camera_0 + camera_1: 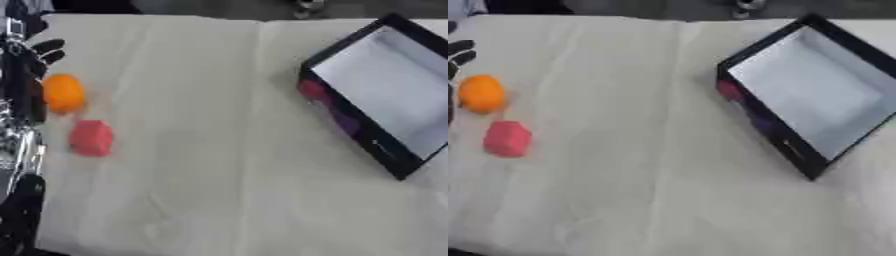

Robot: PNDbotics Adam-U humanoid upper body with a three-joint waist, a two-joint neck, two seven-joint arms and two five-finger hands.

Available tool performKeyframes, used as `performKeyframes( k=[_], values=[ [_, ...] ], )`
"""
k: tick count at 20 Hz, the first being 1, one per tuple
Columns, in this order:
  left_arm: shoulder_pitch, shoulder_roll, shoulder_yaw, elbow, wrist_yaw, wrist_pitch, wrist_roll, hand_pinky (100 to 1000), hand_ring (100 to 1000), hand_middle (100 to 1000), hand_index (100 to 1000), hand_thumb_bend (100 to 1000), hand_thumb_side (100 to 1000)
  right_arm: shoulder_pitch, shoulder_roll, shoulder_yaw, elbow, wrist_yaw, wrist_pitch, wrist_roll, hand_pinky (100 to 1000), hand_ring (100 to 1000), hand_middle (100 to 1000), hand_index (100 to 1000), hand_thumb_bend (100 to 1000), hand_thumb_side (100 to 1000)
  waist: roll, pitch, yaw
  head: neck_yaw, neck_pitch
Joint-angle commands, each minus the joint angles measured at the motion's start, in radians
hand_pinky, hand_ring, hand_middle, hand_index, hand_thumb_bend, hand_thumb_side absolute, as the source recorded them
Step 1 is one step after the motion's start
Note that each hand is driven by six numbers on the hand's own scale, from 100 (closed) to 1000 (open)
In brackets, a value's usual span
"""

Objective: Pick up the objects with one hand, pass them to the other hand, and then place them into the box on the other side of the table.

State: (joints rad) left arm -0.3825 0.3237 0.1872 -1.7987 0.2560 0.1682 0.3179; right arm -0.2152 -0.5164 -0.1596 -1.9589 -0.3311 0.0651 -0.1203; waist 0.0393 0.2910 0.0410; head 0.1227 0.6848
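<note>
We found the robot's black left hand [35,60] at the table's left edge, fingers straight and spread, holding nothing. A round orange object [64,93] lay just beside the hand on the cream cloth-covered table [219,175]; whether they touched, we could not tell. A pink-red blocky object [91,138] lay near the orange one, towards us. The black-walled box with a pale floor [815,90] stood askew at the right, well apart from both. The right hand was not visible

Round fruit [63,93]: far left, behind the block [91,138].
Box [385,90]: far right on the table [210,150].
</note>
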Motion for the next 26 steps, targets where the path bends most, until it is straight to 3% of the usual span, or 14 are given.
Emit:
performKeyframes(
  k=[1, 6, 15, 26],
  values=[
    [-0.017, 0.036, 0.009, -0.027, -0.009, -0.002, 0.006, 773, 679, 774, 791, 397, 714, -0.009, -0.032, -0.011, -0.013, -0.004, -0.008, -0.003, 928, 865, 996, 990, 100, 524, -0.005, -0.004, -0.002, 0.003, -0.007],
    [-0.008, 0.100, 0.016, -0.022, -0.022, -0.001, 0.018, 777, 692, 787, 798, 394, 708, -0.006, -0.034, -0.017, -0.015, -0.008, -0.018, -0.015, 929, 869, 1000, 995, 100, 524, -0.006, 0.001, 0.001, -0.009, 0.000],
    [-0.018, 0.306, 0.002, 0.030, -0.041, -0.010, 0.014, 785, 707, 795, 807, 387, 689, -0.011, -0.047, -0.023, -0.019, -0.023, -0.035, -0.033, 930, 873, 1000, 1000, 100, 526, -0.005, 0.005, 0.006, -0.011, 0.022],
    [-0.060, 0.484, -0.039, 0.154, -0.077, -0.006, -0.025, 794, 721, 796, 818, 408, 643, -0.003, -0.091, -0.027, -0.041, -0.037, -0.065, -0.050, 927, 871, 1000, 997, 100, 523, -0.007, 0.005, -0.002, 0.035, 0.019]
  ],
)
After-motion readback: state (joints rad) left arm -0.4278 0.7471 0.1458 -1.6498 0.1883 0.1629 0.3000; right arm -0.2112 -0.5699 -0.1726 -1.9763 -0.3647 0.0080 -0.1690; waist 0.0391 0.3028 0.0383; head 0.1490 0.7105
